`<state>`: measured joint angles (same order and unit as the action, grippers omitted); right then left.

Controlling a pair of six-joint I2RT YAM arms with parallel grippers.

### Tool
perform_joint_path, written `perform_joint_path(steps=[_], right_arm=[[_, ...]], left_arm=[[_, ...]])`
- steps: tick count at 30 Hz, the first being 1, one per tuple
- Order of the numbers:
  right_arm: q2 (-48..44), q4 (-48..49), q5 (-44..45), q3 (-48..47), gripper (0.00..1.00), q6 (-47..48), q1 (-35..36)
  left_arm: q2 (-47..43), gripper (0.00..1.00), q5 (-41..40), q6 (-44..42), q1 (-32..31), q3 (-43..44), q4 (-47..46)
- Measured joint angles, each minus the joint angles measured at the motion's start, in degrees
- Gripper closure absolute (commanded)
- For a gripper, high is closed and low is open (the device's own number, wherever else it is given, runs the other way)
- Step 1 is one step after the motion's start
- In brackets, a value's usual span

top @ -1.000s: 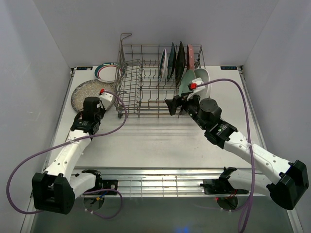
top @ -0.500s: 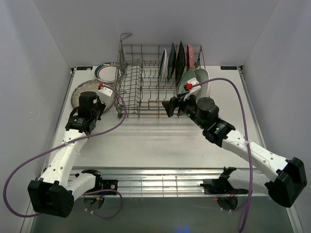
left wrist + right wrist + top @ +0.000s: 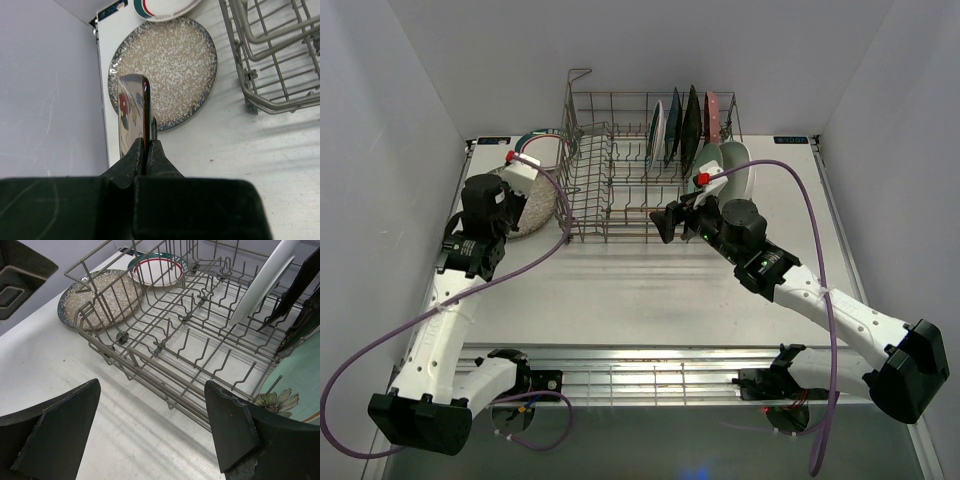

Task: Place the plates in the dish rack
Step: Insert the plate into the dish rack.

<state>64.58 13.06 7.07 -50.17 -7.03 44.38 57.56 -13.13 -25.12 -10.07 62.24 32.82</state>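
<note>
Pale walls (image 3: 400, 80) enclose a white table (image 3: 640, 290). At left, the left pincer (image 3: 146, 142) is clamped on a flowered plate (image 3: 131, 107), held on edge above the speckled grey plate (image 3: 170, 65). That plate lies flat beside a rimmed plate (image 3: 162, 6). At centre, the dish rack (image 3: 610, 185) holds four upright plates (image 3: 682, 125) toward its right end. At right, the right pincer (image 3: 672, 222) hangs wide open and empty at the rack's near rail. A mint plate (image 3: 738, 165) shows at the rack's right end.
</note>
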Motion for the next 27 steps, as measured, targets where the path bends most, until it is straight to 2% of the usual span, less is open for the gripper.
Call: perform_joint_path(steps=[12,27], right_arm=[[0.07,0.83,-1.11,-0.04,0.1,0.17,0.0],[1.6,1.95,-3.02,-0.04,0.1,0.22,0.0]], left_arm=[[3.23,1.0,1.31,0.66,0.02,11.98,0.66],[11.26,1.0,8.11,4.04,0.02,26.62,0.09]])
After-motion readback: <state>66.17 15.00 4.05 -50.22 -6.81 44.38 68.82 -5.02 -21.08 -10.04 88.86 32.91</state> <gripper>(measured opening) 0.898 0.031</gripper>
